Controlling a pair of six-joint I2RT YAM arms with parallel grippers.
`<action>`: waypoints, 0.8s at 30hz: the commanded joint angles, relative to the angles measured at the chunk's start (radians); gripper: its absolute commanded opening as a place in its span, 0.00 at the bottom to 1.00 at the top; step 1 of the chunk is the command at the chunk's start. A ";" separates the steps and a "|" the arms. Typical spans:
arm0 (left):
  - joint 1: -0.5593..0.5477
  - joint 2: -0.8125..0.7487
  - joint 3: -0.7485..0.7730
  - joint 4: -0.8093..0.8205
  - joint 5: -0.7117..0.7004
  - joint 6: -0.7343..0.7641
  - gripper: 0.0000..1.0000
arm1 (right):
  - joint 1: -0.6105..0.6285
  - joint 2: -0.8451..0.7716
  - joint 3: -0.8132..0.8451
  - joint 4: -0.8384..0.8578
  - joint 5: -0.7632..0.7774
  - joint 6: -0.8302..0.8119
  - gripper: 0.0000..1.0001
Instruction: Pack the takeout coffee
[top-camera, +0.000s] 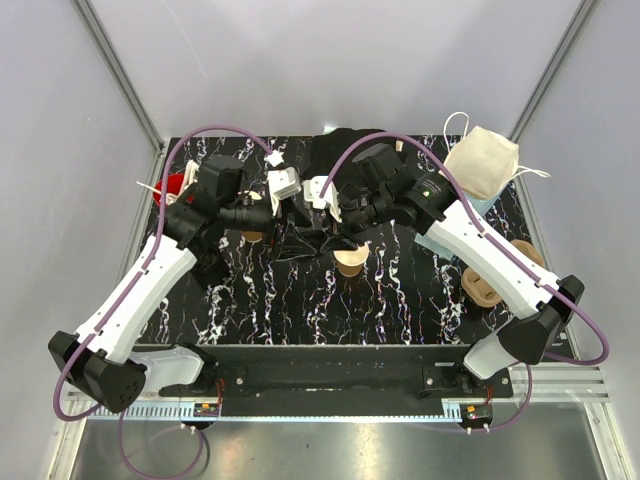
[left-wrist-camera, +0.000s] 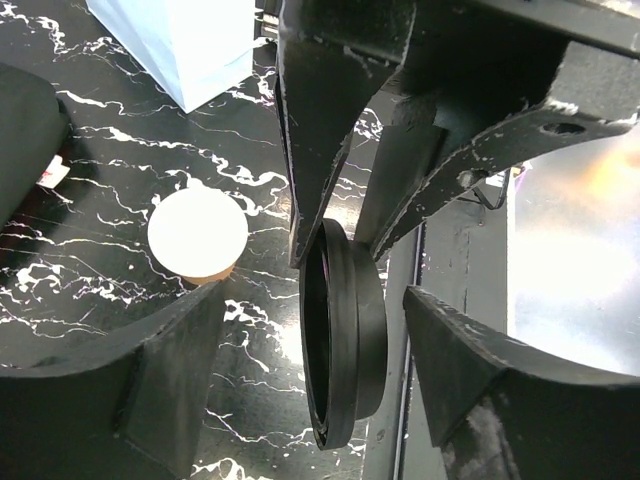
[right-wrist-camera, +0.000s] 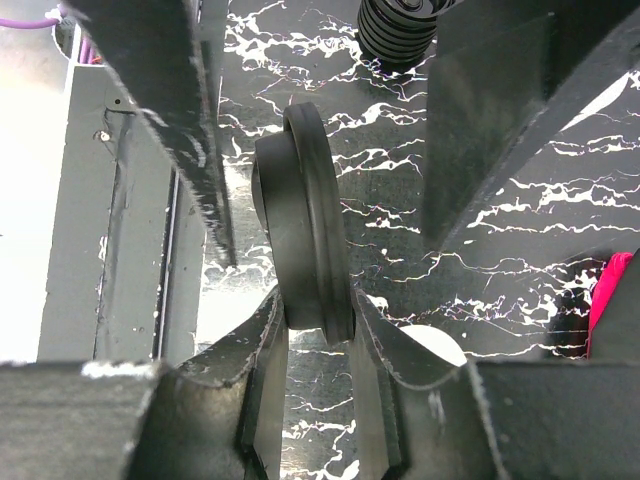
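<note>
The tan paper cup (top-camera: 350, 262) stands open on the black marble table, its cream inside showing; it also shows in the left wrist view (left-wrist-camera: 197, 235). Its round black lid (right-wrist-camera: 305, 220) is off the cup, held on edge in the air above the table. My right gripper (right-wrist-camera: 318, 305) is shut on the lid's rim. My left gripper (left-wrist-camera: 312, 295) is open, with one finger on each side of the lid (left-wrist-camera: 345, 330) and not touching it. Both grippers meet at the table's middle (top-camera: 305, 220), left of and behind the cup.
A stack of black lids (right-wrist-camera: 397, 25) stands nearby. A red cup of straws (top-camera: 172, 187) is at back left, a pale blue bag (top-camera: 482, 165) at back right. A brown cup carrier (top-camera: 490, 280) lies at right.
</note>
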 joint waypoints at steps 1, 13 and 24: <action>0.003 -0.024 -0.015 0.045 0.027 0.010 0.68 | 0.006 -0.028 0.025 0.032 -0.006 0.010 0.15; 0.004 -0.021 -0.023 0.061 0.012 -0.003 0.34 | 0.006 -0.024 0.043 0.031 0.006 0.008 0.17; 0.040 -0.007 -0.041 0.168 -0.075 -0.155 0.17 | 0.006 -0.074 0.039 0.054 0.224 -0.033 0.74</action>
